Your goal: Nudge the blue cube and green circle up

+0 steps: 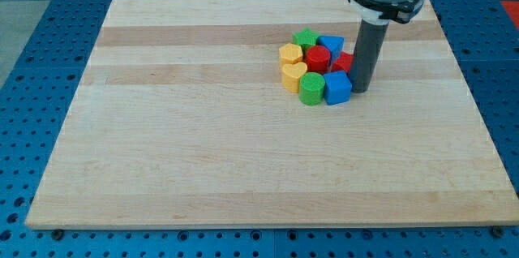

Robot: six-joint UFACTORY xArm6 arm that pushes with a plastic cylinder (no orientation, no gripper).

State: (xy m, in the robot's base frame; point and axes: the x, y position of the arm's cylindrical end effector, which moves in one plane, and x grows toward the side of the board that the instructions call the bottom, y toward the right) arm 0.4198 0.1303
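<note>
Just right of the blue cube (337, 88), my tip (362, 89).

A pale wooden board (203, 144) with lighter and darker stripes lay on a blue perforated table (49, 15). The clustered blocks were blue (337, 88), green (311, 88), red (317, 58) and yellow (293, 75). The rod (366, 51) was dark grey.
</note>
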